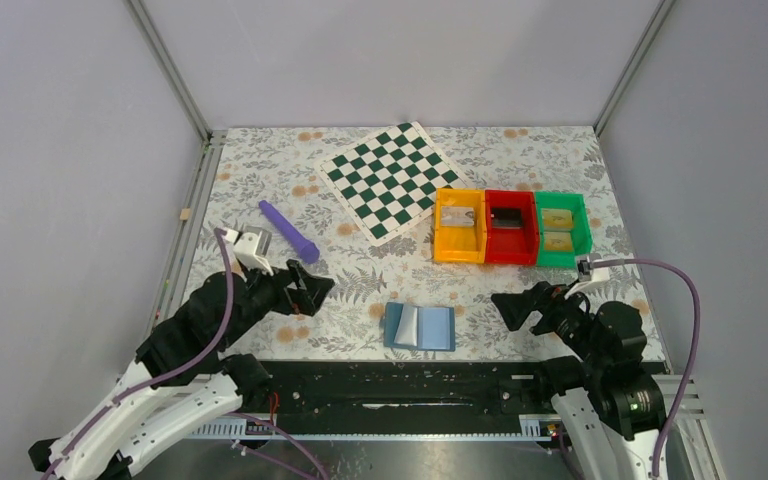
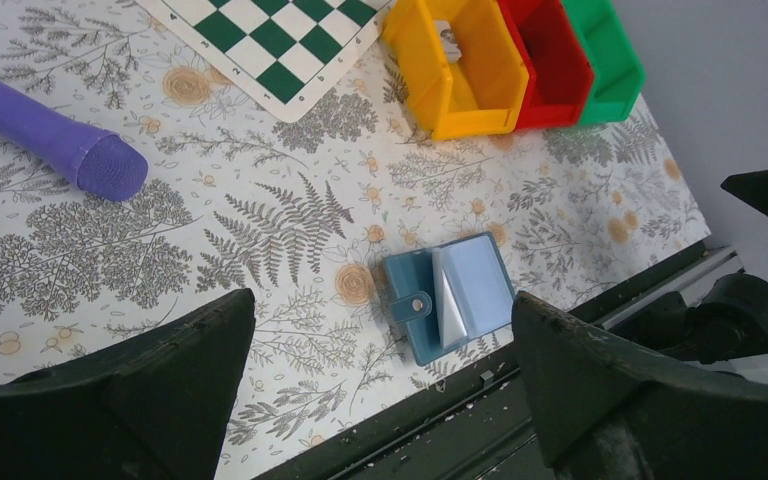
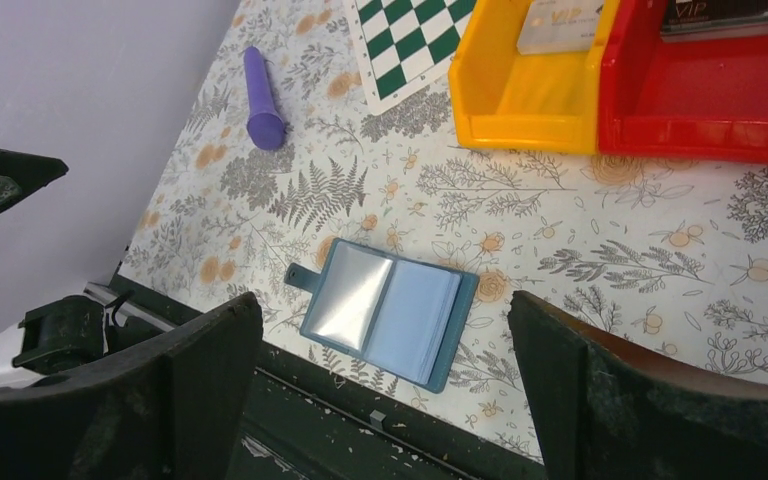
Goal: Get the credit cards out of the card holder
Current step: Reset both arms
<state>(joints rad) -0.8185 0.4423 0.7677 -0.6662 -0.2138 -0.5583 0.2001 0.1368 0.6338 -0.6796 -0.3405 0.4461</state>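
Fingers of the left gripper [image 1: 312,292] are spread wide and hold nothing, poised over the front-left of the desk [image 1: 250,165]. A purple cylinder [image 1: 288,232] lies just beyond.

Card holder [image 1: 420,326]: opened flat at the near edge, between the two arms, touched by neither. A pale inner leaf shows. No card is visible in its pockets from either wrist view.

Right gripper [image 1: 512,310]: fingers likewise wide apart and empty, just right of the holder.

Bins, left to right:
- orange bin [image 1: 458,257]: one silvery card [image 1: 455,215]
- red bin [image 1: 510,258]: one dark card [image 1: 507,217]
- green bin [image 1: 585,225]: two yellow-gold credit cards [image 1: 557,218]

Judgement: removal looks finished, or nearly. If a card hides under the leaf, the next move calls for one gripper to pin the holder while the other lifts the leaf and slides the card out.
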